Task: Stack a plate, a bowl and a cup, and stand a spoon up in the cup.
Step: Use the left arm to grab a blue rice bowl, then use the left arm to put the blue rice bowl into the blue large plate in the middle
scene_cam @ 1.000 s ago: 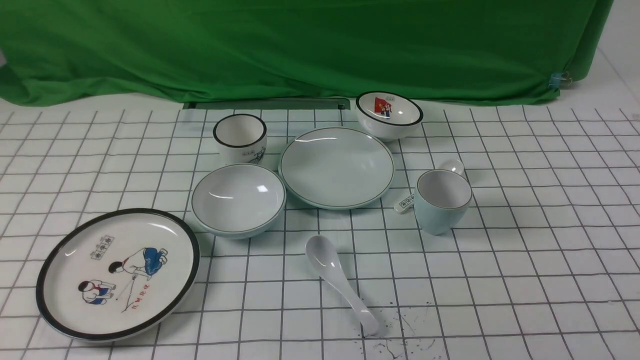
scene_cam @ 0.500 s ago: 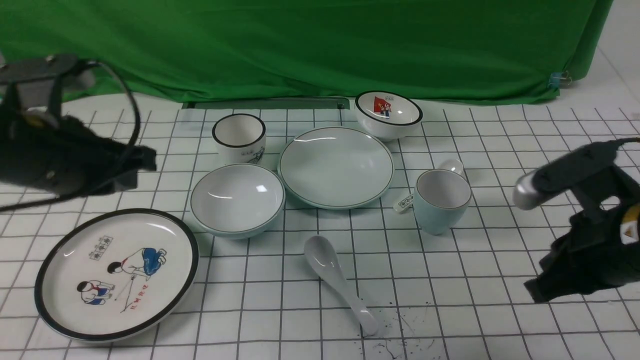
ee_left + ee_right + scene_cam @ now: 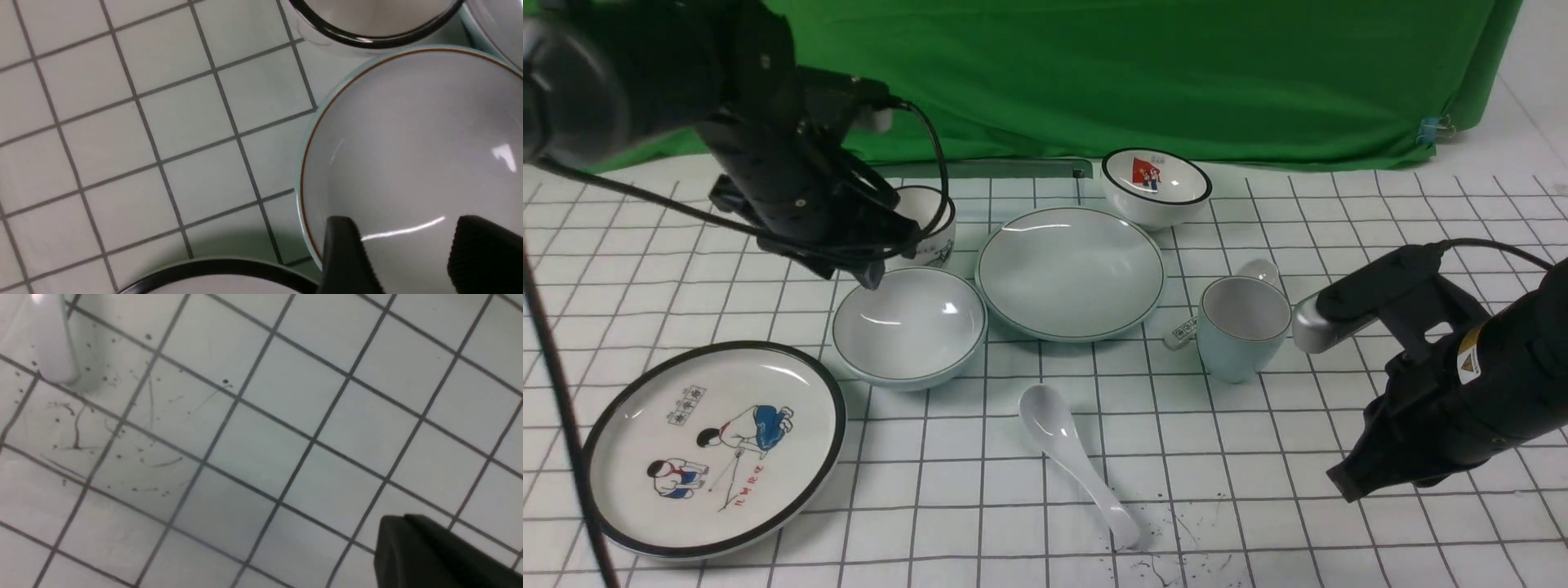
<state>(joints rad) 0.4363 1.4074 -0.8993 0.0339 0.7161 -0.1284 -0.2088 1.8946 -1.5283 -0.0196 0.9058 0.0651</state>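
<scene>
Both arms just swung in — left hand (image 3: 408, 253), spread wide, over the plain pale blue-green ceramic bowl (image 3: 911, 327), so bowl-lifting likely starts; right hand (image 3: 1343, 482) — cannot tell.

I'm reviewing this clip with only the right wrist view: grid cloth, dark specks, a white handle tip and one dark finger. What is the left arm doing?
Observer: The left gripper is open, poised over the pale bowl near its rim, and holds nothing.
Operator: Is that handle tip the plain spoon?
Observer: Yes. The spoon lies flat on the cloth, nearer the robot than the plate, with its handle end by the specks.
Operator: Is anything stacked?
Observer: No. The plate, the bowl and the cup each stand separately on the cloth.
</scene>
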